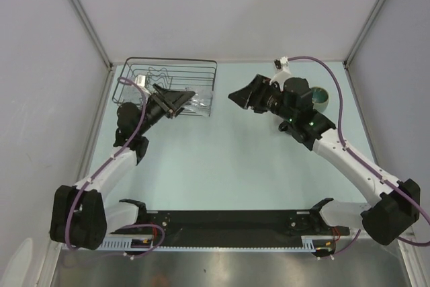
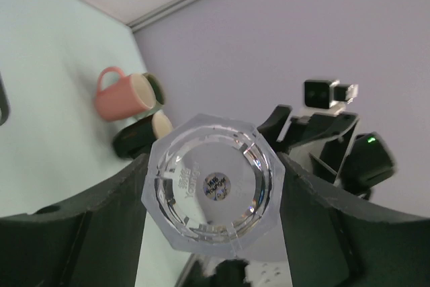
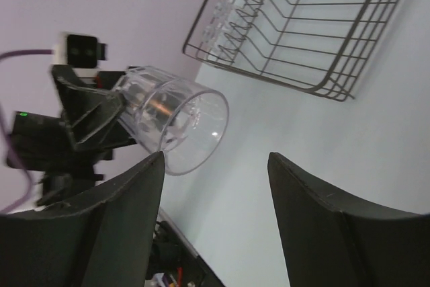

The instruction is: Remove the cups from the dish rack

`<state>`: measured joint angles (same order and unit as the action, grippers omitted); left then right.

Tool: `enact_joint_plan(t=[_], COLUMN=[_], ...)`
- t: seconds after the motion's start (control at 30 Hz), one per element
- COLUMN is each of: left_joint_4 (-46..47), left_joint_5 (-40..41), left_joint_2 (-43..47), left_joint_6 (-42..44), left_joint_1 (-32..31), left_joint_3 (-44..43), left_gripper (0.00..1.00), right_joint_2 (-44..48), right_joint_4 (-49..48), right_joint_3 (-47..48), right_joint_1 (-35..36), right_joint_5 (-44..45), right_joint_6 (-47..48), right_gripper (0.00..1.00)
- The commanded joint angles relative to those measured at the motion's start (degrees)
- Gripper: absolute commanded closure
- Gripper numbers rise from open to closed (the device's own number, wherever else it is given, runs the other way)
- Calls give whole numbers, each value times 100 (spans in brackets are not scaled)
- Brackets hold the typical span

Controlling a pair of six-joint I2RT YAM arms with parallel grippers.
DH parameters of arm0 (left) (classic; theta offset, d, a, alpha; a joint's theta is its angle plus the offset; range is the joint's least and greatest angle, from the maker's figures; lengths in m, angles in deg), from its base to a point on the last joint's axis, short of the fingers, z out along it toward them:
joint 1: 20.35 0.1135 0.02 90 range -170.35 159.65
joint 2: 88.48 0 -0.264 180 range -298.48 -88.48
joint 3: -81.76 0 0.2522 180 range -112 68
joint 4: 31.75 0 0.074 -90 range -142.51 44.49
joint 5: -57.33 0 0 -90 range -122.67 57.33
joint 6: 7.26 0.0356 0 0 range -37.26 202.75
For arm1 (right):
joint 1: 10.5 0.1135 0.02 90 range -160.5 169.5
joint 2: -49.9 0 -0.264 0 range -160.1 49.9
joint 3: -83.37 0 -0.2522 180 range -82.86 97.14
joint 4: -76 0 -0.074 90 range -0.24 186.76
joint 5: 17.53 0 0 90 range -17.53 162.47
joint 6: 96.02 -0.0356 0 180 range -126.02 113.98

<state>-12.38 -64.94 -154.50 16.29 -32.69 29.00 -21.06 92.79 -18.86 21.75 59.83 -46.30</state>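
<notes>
The glass tumbler [image 2: 215, 189] was gripped by the left hand [image 1: 183, 103], whose two dark fingers [image 2: 94, 223] were clenched against its sides. It lay tipped on its side in the air, with its mouth pointing toward the right arm. From the top camera it was hard to pick out. Its clear walls blurred into the wires at the near right corner of the dish rack [image 1: 171, 60], so whether it was over the rack or just outside could not be told there. The right wrist camera showed it off to one side of the rack. Its base was thick, faceted and many-sided, with a small round label [image 2: 216, 185] whose print was too small to read.

The rack was a black wire basket with wavy divider wires, and a clear cup showed inside it. It sat at the far left of the pale mint counter [image 1: 222, 166].

The right hand [image 1: 240, 99] hung near the tumbler with its fingers [image 3: 117, 223] spread wide, grasping nothing.

Well apart on the counter, a matte pink cup [image 2: 121, 95] with a loop handle stood upright. A green cup [image 2: 156, 87] was mostly hidden behind it. A black mug [image 2: 138, 138] with a cream inside stood just beside them, partly cut off by the tumbler. From above, the right arm covered most of this group.
</notes>
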Motion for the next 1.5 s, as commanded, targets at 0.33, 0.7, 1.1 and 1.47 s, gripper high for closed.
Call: enact_joint_plan(t=[0.33,0.7,1.1,1.47], left_joint_4=[4352,3878,3499,2920], left_joint_5=[-596,-684,-728,-886], left_joint_2=[-544,-201,-95,-8], left_joint_6=[-2548,-2293,-1994,-1626], left_joint_1=[249,206,21,-84], left_joint_3=[965,983,974,860], left_gripper=[100,100,100,100], right_joint_2=[144,-524,-1209,-1500], right_joint_4=[-2974,-3229,-3264,-3142], right_joint_3=[-873,-477,155,226], right_joint_1=[-53,510,835,1011], right_joint_5=[-1504,-1504,-1653,-1671], right_joint_6=[-1862,-1853,-1800,-1827], right_gripper=[32,33,36,100])
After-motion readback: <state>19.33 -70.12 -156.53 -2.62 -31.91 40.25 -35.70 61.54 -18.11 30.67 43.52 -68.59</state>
